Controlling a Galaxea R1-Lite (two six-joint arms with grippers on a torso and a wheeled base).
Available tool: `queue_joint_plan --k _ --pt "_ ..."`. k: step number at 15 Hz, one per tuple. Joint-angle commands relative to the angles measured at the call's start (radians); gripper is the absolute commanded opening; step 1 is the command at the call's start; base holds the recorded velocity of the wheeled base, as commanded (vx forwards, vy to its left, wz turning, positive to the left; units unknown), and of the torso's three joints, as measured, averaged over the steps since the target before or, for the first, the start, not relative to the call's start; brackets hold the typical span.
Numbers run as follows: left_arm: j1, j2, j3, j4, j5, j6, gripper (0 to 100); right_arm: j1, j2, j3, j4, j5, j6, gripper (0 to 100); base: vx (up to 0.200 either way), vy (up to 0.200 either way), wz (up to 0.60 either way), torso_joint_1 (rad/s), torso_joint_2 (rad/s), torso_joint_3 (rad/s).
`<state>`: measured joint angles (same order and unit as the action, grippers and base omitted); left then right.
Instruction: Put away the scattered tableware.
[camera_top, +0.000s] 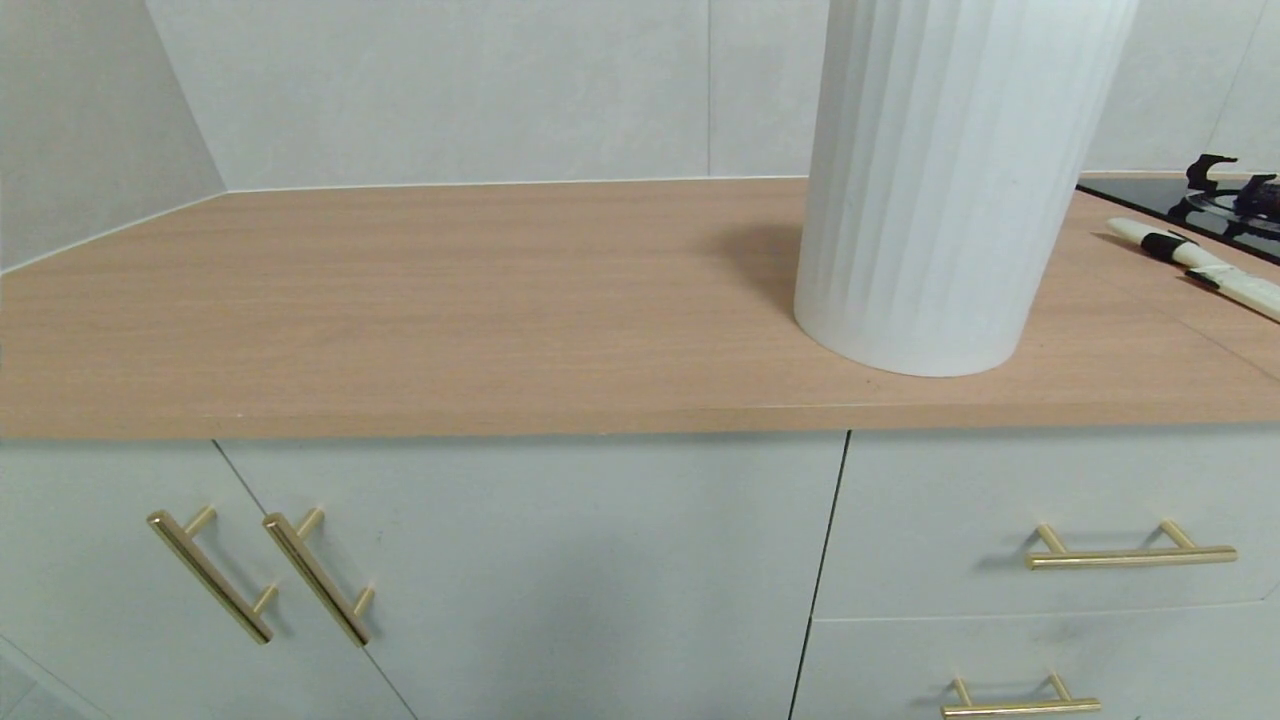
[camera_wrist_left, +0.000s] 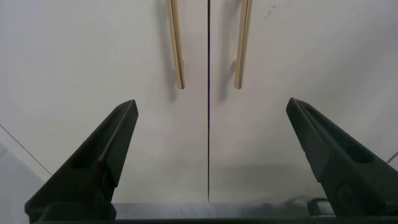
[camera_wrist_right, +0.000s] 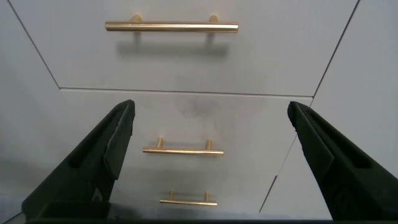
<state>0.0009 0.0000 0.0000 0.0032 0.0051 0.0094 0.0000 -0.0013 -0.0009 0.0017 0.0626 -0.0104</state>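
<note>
A long white utensil with black bands (camera_top: 1195, 262) lies on the wooden counter (camera_top: 450, 300) at the far right. To its left stands a tall white ribbed container (camera_top: 950, 180), upright near the counter's front edge. My left gripper (camera_wrist_left: 211, 106) is open with nothing in it, facing two white cabinet doors with gold handles (camera_wrist_left: 177, 43). My right gripper (camera_wrist_right: 210, 107) is also open and holds nothing, in front of a stack of white drawers whose top gold handle (camera_wrist_right: 171, 27) is nearest.
A black cooktop (camera_top: 1220, 205) sits at the counter's back right corner. Below the counter are two doors with slanted gold handles (camera_top: 210, 575) on the left and drawers with gold bar handles (camera_top: 1130, 555) on the right. Tiled walls close the back and left.
</note>
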Motion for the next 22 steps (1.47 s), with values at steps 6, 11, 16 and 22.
queue_joint_plan --k 6,11,16,22 --pt "0.001 0.002 0.0 0.0 -0.001 0.0 100 0.0 0.001 -0.001 0.0 0.0 0.0 100 0.0 -0.2 0.0 0.001 0.0 0.005" --pt "0.001 0.002 0.0 0.0 -0.001 0.0 100 0.0 0.001 -0.001 0.0 0.002 -0.002 100 0.0 -0.2 0.0 0.003 0.0 0.001" --pt "0.001 0.002 0.0 0.0 -0.001 0.0 100 0.0 0.001 -0.001 0.0 0.002 -0.002 100 0.0 0.0 0.0 0.0 0.0 0.0" --pt "0.001 0.002 0.0 0.0 -0.001 0.0 100 0.0 0.001 -0.001 0.0 0.002 -0.002 100 0.0 0.0 0.0 0.0 0.0 0.0"
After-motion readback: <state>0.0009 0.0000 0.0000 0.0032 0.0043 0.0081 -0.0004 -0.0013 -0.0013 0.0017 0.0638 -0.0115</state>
